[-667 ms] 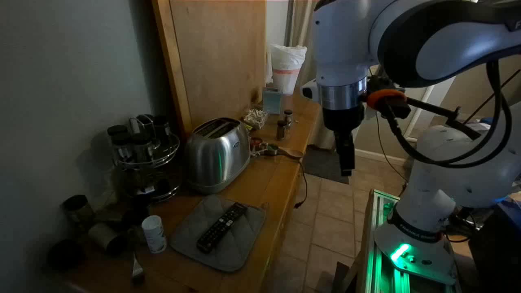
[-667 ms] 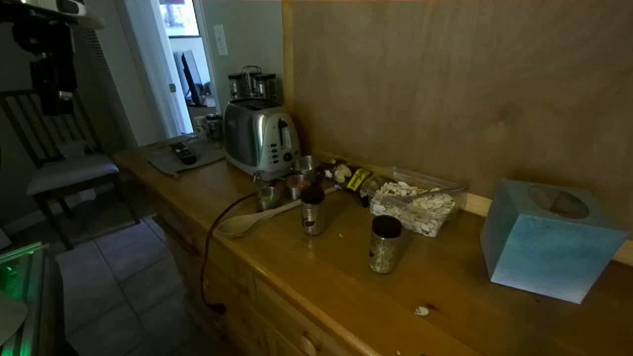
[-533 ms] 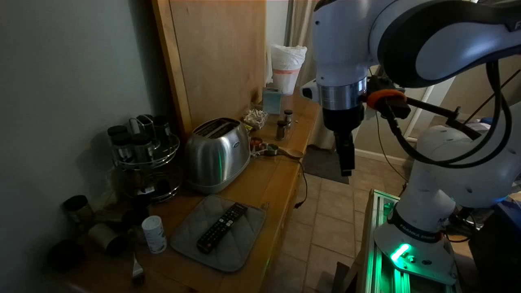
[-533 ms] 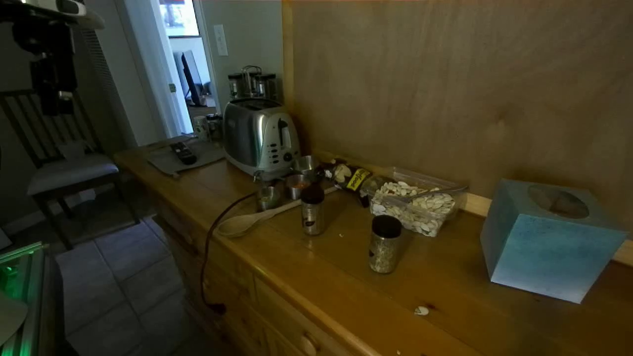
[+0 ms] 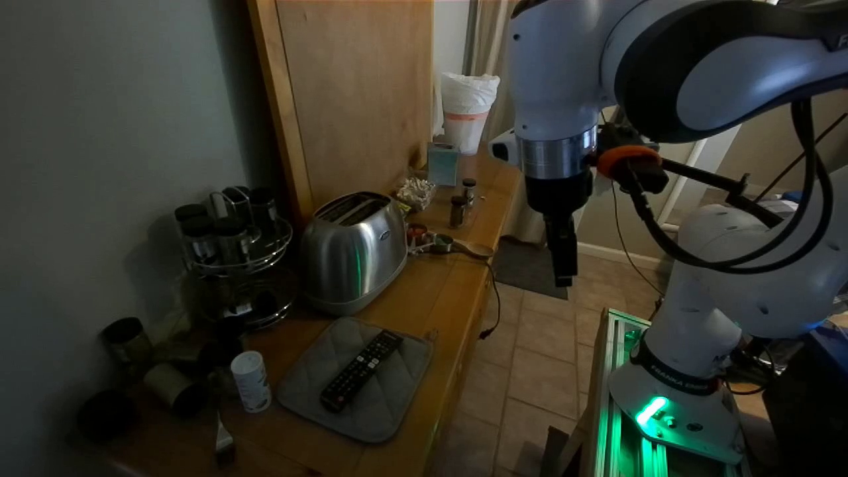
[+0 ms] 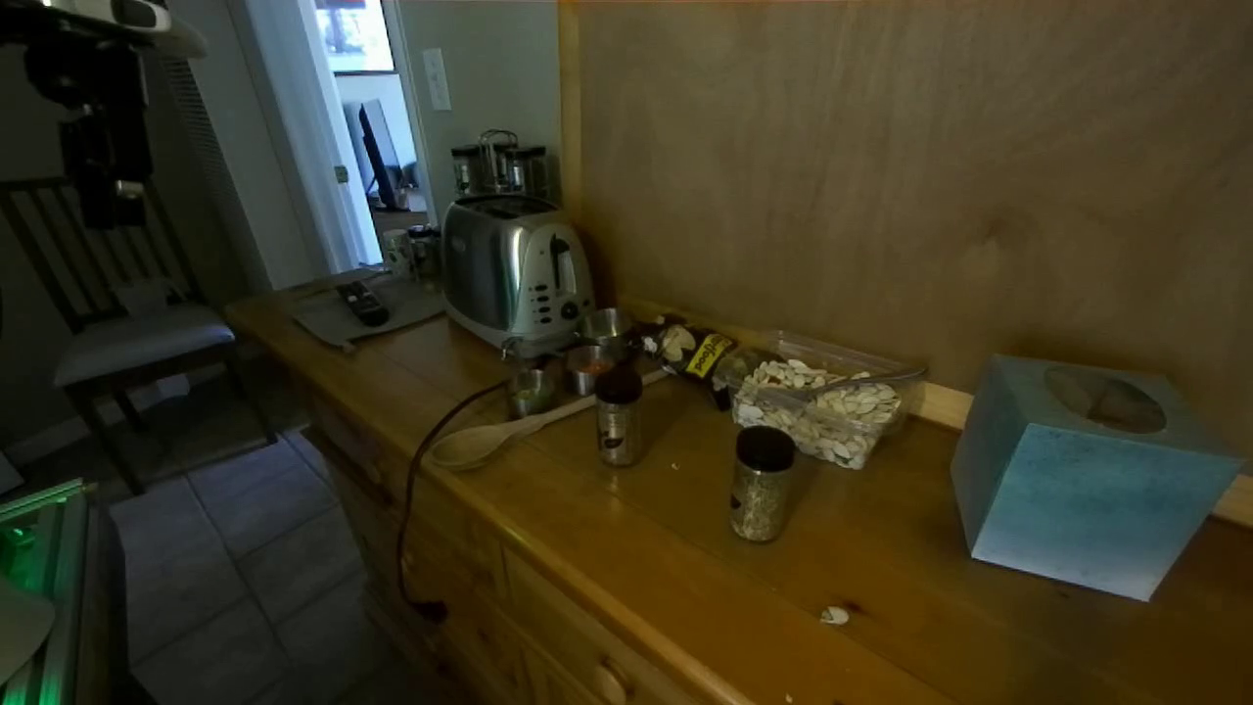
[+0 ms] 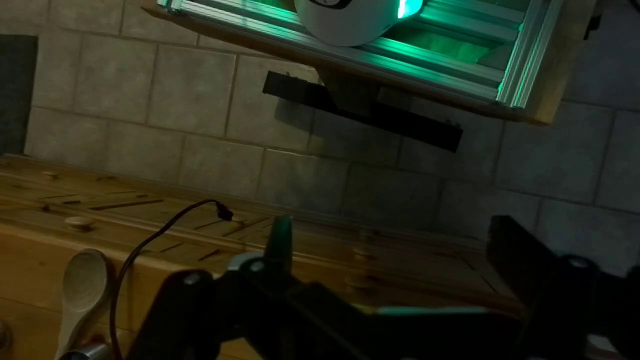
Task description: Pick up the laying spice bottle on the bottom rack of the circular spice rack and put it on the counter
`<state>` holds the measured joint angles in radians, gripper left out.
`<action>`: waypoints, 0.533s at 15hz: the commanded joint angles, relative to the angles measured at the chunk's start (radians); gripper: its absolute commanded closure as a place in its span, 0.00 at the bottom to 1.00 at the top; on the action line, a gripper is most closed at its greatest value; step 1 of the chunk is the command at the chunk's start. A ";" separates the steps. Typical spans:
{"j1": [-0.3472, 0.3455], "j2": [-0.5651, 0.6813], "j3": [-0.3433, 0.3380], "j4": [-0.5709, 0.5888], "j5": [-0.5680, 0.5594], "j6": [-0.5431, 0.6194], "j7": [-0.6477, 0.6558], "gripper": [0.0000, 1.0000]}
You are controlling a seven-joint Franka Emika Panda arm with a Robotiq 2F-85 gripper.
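The spice bottle lies, dimly seen, on the bottom tier of the one circular spice rack, well apart from the gripper, whose widely spread fingers hold nothing; the counter bears one toaster, three small cups, and two jars between one wooden spoon and one tissue box

Tiled flr is dim, bkgd doorway bright.

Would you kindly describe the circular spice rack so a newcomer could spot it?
On the wooden counter, find the shiny toaster. Beside it, near the grey wall, stands the circular spice rack; unlike the loose jars nearby, it has two round wire tiers.
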<state>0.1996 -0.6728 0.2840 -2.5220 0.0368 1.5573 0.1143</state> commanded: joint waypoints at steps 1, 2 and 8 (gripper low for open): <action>0.012 0.003 -0.010 0.002 -0.005 -0.002 0.006 0.00; 0.012 0.003 -0.010 0.002 -0.005 -0.002 0.006 0.00; 0.120 0.198 0.001 0.062 0.079 0.294 -0.178 0.00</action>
<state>0.2699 -0.5925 0.2856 -2.5130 0.0781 1.7526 0.0077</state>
